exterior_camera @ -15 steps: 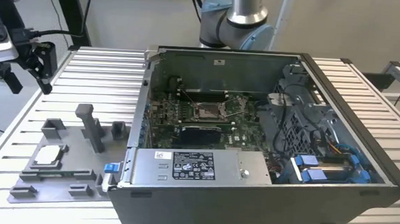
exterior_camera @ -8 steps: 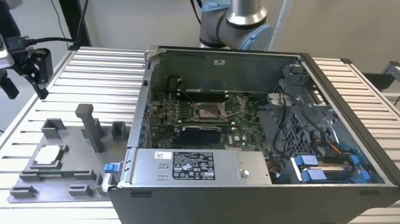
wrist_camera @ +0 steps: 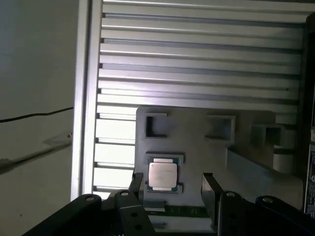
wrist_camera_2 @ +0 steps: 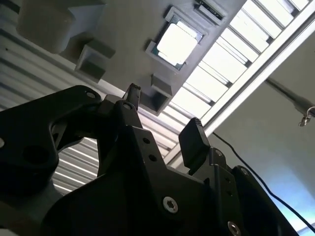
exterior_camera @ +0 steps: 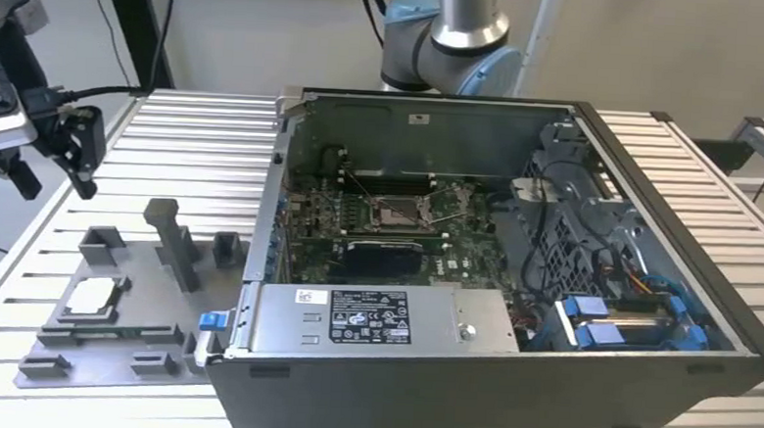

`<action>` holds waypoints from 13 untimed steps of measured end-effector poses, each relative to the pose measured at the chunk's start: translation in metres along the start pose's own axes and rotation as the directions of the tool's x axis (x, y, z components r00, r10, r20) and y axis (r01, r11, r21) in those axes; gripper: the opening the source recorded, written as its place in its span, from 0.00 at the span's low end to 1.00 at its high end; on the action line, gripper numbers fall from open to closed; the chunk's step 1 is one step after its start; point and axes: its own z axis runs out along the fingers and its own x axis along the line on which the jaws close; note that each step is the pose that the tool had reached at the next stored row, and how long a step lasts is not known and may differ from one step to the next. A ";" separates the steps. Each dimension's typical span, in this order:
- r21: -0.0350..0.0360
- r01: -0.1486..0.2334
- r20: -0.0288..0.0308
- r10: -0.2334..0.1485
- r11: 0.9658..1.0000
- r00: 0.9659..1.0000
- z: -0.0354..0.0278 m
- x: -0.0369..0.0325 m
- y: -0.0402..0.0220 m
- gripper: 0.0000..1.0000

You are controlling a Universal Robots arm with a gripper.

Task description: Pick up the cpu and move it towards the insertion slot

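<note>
cpu (wrist_camera: 163, 175) lies in grey fixture (wrist_camera: 197, 147), spread pincer (exterior_camera: 54, 177) well clear.

The exterior view stands back and high, looking obliquely down over the slatted tabletop (exterior_camera: 203, 136), the open computer case (exterior_camera: 478, 376) and the grey fixture plate (exterior_camera: 113, 352) at the exterior view's left. Both wrist views sit close behind the jaws, looking past them at that plate and the cpu (wrist_camera: 163, 175), which all 3 views share.

small square cpu (exterior_camera: 94, 298), shiny silver top, flat in grey holder (exterior_camera: 93, 354) on table (exterior_camera: 190, 135), insertion slot (exterior_camera: 396, 212) w/ silver frame, brown middle, in open pc case (exterior_camera: 478, 386), well apart
</note>
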 end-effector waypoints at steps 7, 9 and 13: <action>0.000 0.000 0.001 0.000 1.000 1.000 0.0128 0.0024 -0.0004 0.00; 0.000 0.000 0.001 0.000 1.000 1.000 0.0166 0.0032 -0.0004 0.00; 0.000 0.000 0.001 0.000 1.000 1.000 0.0238 0.0070 -0.0006 0.00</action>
